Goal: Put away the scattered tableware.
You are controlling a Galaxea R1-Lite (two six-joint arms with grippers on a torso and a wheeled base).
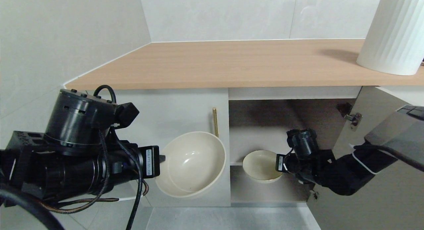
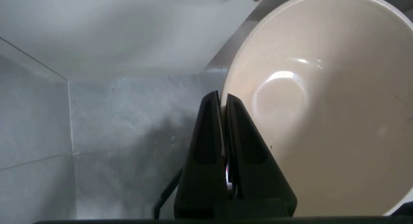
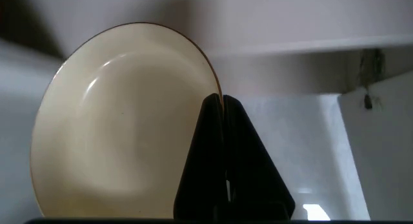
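The right claw (image 1: 281,164), pinching the rim of the small dish (image 1: 260,164) inside the open cabinet (image 1: 265,192) at lower centre-right, should level and seat it before releasing, with the left claw (image 1: 161,158), clamped on the big bowl (image 1: 193,165) at lower centre, kept clear.

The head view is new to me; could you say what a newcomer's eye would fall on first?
A large cream bowl, tilted and gripped by its rim in the left gripper, hangs before the closed cabinet door. The right gripper holds a smaller cream dish at the open cabinet. A white ribbed vessel stands at the right end of the wooden countertop.
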